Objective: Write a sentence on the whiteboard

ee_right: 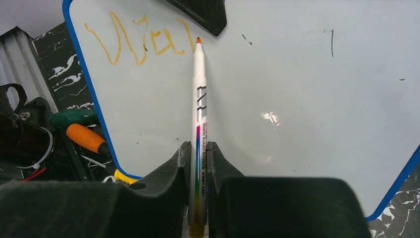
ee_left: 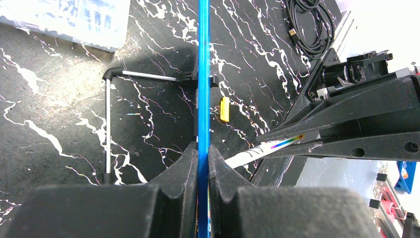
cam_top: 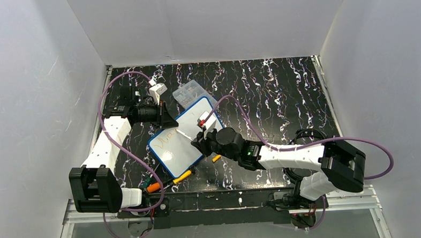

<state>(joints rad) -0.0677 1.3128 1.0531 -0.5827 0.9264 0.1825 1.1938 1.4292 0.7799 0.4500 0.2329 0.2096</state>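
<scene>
Marker [ee_right: 199, 99] clamped tight in right pincer [ee_right: 198, 148], tip out ahead at end of sentence [ee_right: 138, 44] on whiteboard [ee_right: 297, 124] | left pincer [ee_left: 203, 148] pinches whiteboard's blue rim between its jaws, likely steadying it for strokes

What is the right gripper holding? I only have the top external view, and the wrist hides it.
Observer: The right gripper is shut on a whiteboard marker, with its orange tip pointing away from the fingers.
Operator: Where is the tip relative to the writing?
Observer: At the end of the orange lettering, near the middle of one edge of the whiteboard. I cannot confirm that it touches.
Operator: And the left gripper?
Observer: The left gripper is shut on the board's blue rim, which its camera sees edge-on.
</scene>
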